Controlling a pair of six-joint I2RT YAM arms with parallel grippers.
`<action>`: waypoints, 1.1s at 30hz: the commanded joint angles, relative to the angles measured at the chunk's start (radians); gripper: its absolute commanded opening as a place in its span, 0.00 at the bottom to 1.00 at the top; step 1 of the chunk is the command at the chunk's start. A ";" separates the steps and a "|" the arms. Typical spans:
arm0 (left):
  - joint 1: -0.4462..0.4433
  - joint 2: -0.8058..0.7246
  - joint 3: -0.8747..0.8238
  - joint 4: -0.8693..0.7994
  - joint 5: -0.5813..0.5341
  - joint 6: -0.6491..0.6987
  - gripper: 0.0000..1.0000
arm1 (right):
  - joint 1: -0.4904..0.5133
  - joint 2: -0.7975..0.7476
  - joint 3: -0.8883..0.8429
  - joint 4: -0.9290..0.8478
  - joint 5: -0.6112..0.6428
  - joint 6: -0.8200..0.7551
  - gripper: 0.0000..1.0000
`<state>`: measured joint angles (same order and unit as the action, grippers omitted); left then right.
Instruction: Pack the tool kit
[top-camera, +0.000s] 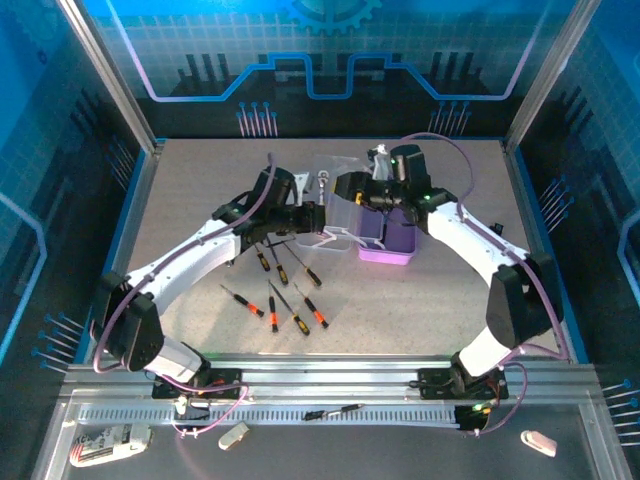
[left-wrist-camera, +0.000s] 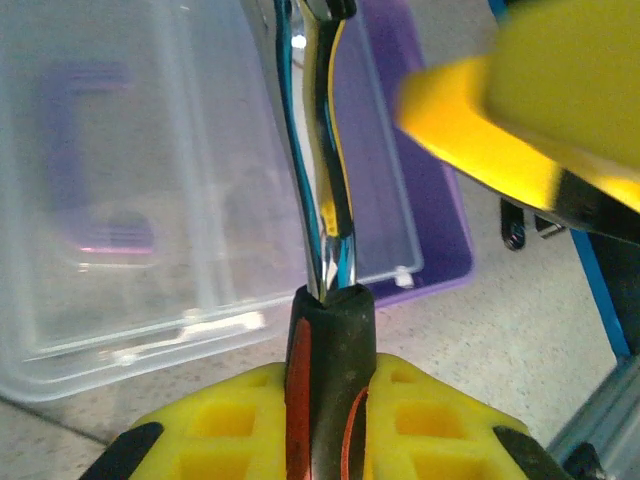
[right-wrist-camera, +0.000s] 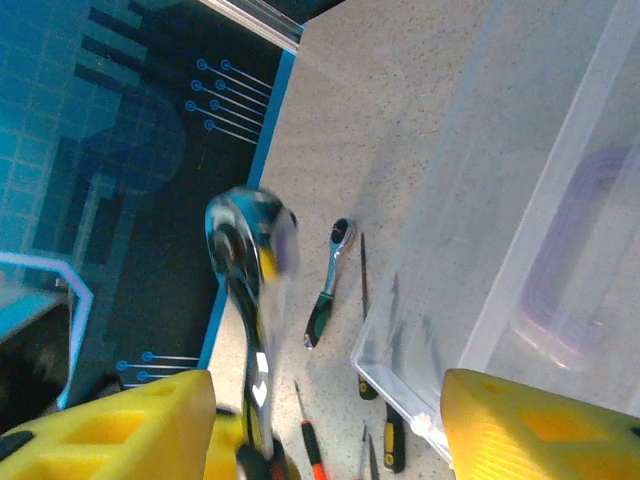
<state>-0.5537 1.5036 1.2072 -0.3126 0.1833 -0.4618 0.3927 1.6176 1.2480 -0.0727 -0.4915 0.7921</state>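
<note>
My left gripper (left-wrist-camera: 330, 400) is shut on the black-and-red handle of a chrome ratchet wrench (left-wrist-camera: 325, 190), whose shaft points up over the tool kit. The kit's clear lid (left-wrist-camera: 150, 200) lies open beside its purple base (left-wrist-camera: 435, 210). My right gripper (right-wrist-camera: 325, 385) is open, and the ratchet's blurred chrome head (right-wrist-camera: 245, 250) stands between its yellow fingers (right-wrist-camera: 120, 430), close to the left one. In the top view the left gripper (top-camera: 313, 215) and the right gripper (top-camera: 372, 195) meet over the lid (top-camera: 335, 225), left of the purple base (top-camera: 390, 248). Several screwdrivers (top-camera: 272, 300) lie on the table.
A small green-handled ratchet (right-wrist-camera: 328, 285) lies on the table just past the lid's corner. Screwdrivers (right-wrist-camera: 393, 445) lie against the lid's edge. White objects (top-camera: 110, 440) and one more screwdriver (top-camera: 335, 411) rest on the front ledge. Blue walls enclose the table.
</note>
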 joint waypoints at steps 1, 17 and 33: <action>-0.030 0.036 0.051 0.070 0.050 0.023 0.00 | 0.008 0.030 0.040 0.033 -0.046 0.039 0.63; -0.064 0.109 0.110 0.094 0.092 0.032 0.00 | 0.006 0.063 0.017 -0.005 -0.010 0.039 0.24; -0.065 -0.039 0.047 0.081 -0.018 0.117 0.88 | -0.101 -0.007 -0.004 -0.014 0.046 0.011 0.05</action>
<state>-0.6128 1.5509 1.2846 -0.2520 0.2276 -0.3847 0.3241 1.6569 1.2236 -0.0765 -0.4519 0.8364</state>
